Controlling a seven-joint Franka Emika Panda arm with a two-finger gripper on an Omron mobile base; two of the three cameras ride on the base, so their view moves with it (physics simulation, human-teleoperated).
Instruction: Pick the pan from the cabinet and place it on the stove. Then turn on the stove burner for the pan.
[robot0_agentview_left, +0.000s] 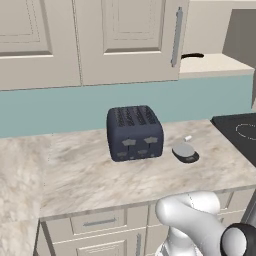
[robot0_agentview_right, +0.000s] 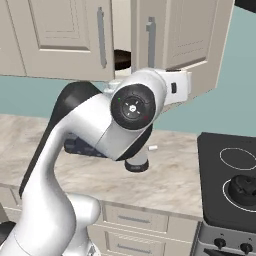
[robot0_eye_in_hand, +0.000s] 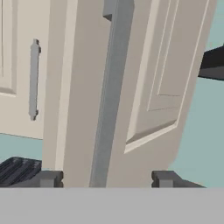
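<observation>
The gripper (robot0_eye_in_hand: 105, 178) is sitting right in front of the cabinet (robot0_agentview_right: 185, 45) door's long grey bar handle (robot0_eye_in_hand: 109, 96), with its 2 dark fingertips (robot0_eye_in_hand: 48, 178) standing wide apart on either side of the bar's lower end and gripping nothing. The door is standing ajar, swung out toward the robot, and its neighbour to the left is staying flush with its own vertical handle (robot0_eye_in_hand: 33, 78).

Through the gap between the 2 doors, the pan (robot0_agentview_right: 121, 59) is resting on the cabinet shelf as a dark round shape; in the left base view its thin handle (robot0_agentview_left: 192, 56) is poking out past the door edge above the shelf board.

On the marble counter (robot0_agentview_left: 100, 175) below, a dark blue toaster (robot0_agentview_left: 134, 132) is sitting to the left, with a small grey round object (robot0_agentview_left: 184, 151) just beside it on the right. The stove (robot0_agentview_right: 227, 185) is lying at the right end of the counter, a squat black kettle (robot0_agentview_right: 246, 187) standing on its near ring, and black knobs (robot0_agentview_right: 220, 243) are lining its grey front.
</observation>
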